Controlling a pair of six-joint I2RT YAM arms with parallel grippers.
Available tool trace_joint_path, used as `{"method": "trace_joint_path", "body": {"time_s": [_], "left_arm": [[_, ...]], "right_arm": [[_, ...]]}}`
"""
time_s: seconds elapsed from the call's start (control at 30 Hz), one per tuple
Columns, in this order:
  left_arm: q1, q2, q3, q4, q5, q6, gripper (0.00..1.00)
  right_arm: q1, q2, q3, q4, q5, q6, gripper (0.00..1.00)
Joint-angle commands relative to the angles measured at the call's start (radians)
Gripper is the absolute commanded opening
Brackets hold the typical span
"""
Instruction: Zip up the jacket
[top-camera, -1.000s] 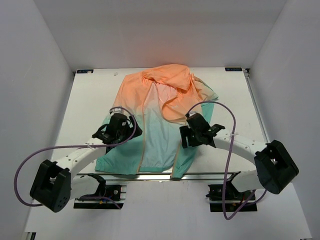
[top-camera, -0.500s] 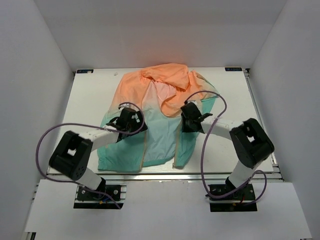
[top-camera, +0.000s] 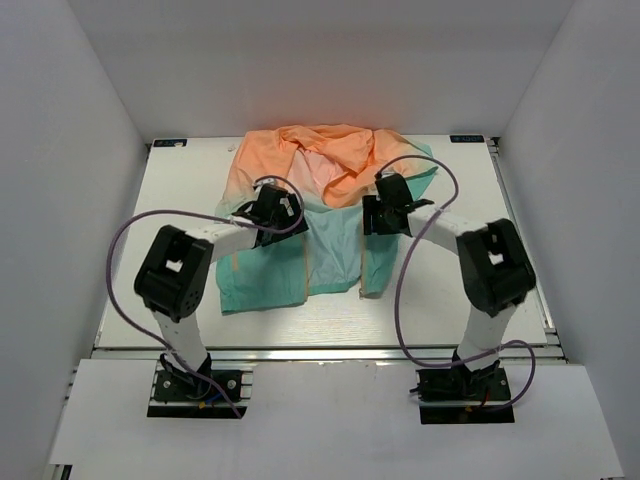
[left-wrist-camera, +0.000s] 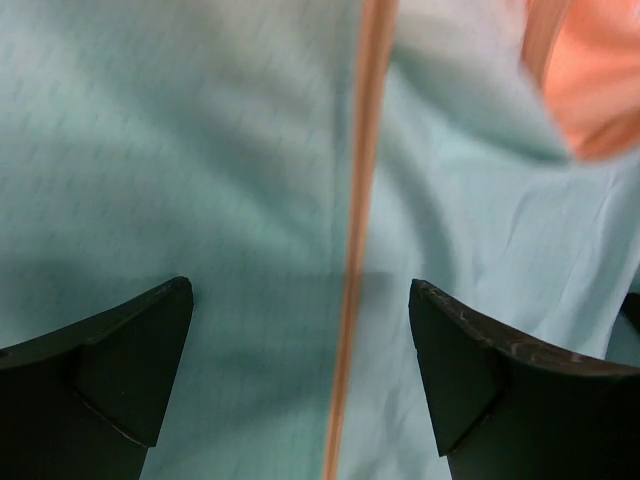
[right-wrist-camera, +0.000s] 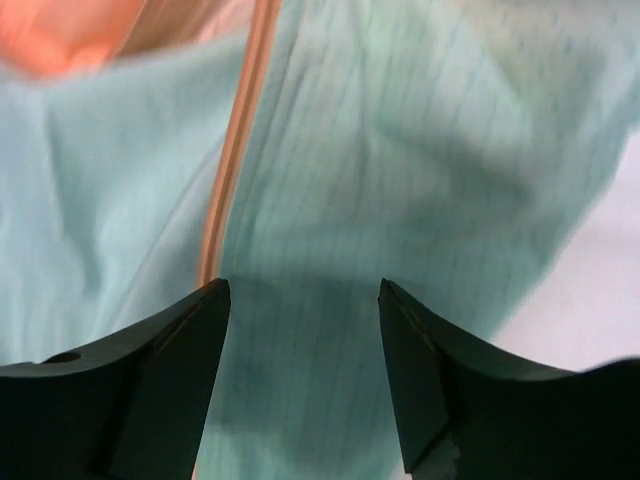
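My left arm (top-camera: 218, 237) rises from its base to a raised black elbow, then slants across with the wrist low over the jacket (top-camera: 335, 195). The jacket lies spread on the table (top-camera: 180, 190) beneath both pairs of fingers, its orange end beyond them and its teal hem back toward the bases. The left fingers (left-wrist-camera: 95, 385) are spread wide and grip nothing. Teal cloth fills the gap, and the orange zipper edge (left-wrist-camera: 352, 250) runs lengthwise through it, a little nearer the right-hand tip. I cannot tell whether the tips touch the cloth.

My right arm (top-camera: 440, 225) mirrors this, with its elbow high and its forearm angled inward and the wrist down over the other front panel. The right fingers (right-wrist-camera: 150, 385) are also released and wide apart, holding nothing. Teal cloth sits between them. The second zipper edge (right-wrist-camera: 235, 160) comes down to just beside the left-hand tip, and bare table shows past the right-hand one.
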Motion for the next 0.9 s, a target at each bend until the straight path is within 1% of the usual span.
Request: {"method": "trace_joint_path", "body": {"time_s": [0.0,0.03,0.07,0.1,0.13,0.17,0.2,0.23,0.27,0.33,0.37,0.43,0.47,0.57,0.63,0.67,0.73,0.77,0.87], "left_arm": [[0.001,-0.209,-0.111,-0.079,0.059,0.009,0.98],[0.001,-0.262,-0.15,-0.078,0.082,0.007,0.98],[0.001,-0.368,-0.183,-0.084,0.091,0.001,0.98],[0.001,-0.42,-0.249,-0.091,0.099,-0.006,0.98],[0.0,-0.477,-0.279,-0.102,0.1,-0.017,0.98],[0.0,-0.578,-0.308,-0.132,0.097,-0.025,0.98],[-0.002,-0.626,-0.361,-0.149,0.096,-0.036,0.98],[-0.002,-0.677,-0.386,-0.169,0.094,-0.043,0.98],[-0.002,-0.765,-0.407,-0.217,0.078,-0.049,0.98],[-0.003,-0.847,-0.466,-0.269,0.062,-0.075,0.98],[-0.003,-0.917,-0.48,-0.319,0.053,-0.083,0.98],[-0.003,-0.978,-0.515,-0.388,0.041,-0.103,0.98],[-0.003,-1.026,-0.523,-0.404,0.034,-0.109,0.98],[-0.003,-1.105,-0.559,-0.447,0.019,-0.129,0.98],[-0.003,-1.137,-0.57,-0.467,0.015,-0.137,0.98],[-0.003,-1.142,-0.576,-0.47,0.013,-0.142,0.98],[-0.003,-1.147,-0.576,-0.479,0.01,-0.146,0.98],[-0.003,-1.147,-0.572,-0.481,0.008,-0.148,0.98],[-0.003,-1.131,-0.564,-0.478,0.005,-0.148,0.98]], "right_arm": [[0.052,-0.214,-0.077,-0.075,-0.021,-0.047,0.69],[0.071,-0.251,-0.103,-0.097,0.001,-0.05,0.71],[0.092,-0.282,-0.13,-0.111,0.01,-0.052,0.73],[0.115,-0.314,-0.178,-0.123,0.019,-0.049,0.76],[0.165,-0.36,-0.2,-0.152,0.035,-0.036,0.78],[0.189,-0.374,-0.218,-0.169,0.039,-0.018,0.78],[0.233,-0.397,-0.255,-0.181,0.044,0.0,0.78],[0.25,-0.404,-0.27,-0.195,0.047,0.034,0.78],[0.269,-0.407,-0.287,-0.209,0.058,0.054,0.78],[0.305,-0.41,-0.327,-0.22,0.085,0.097,0.78],[0.313,-0.407,-0.339,-0.217,0.091,0.111,0.78],[0.321,-0.388,-0.364,-0.209,0.079,0.126,0.76],[0.324,-0.382,-0.368,-0.201,0.081,0.143,0.75],[0.338,-0.364,-0.401,-0.171,0.084,0.157,0.74],[0.339,-0.359,-0.408,-0.146,0.069,0.155,0.65],[0.341,-0.362,-0.413,-0.143,0.072,0.157,0.48],[0.341,-0.391,-0.408,-0.154,0.091,0.159,0.27],[0.341,-0.407,-0.402,-0.16,0.105,0.163,0.14],[0.341,-0.494,-0.386,-0.189,0.136,0.142,0.0]]}}
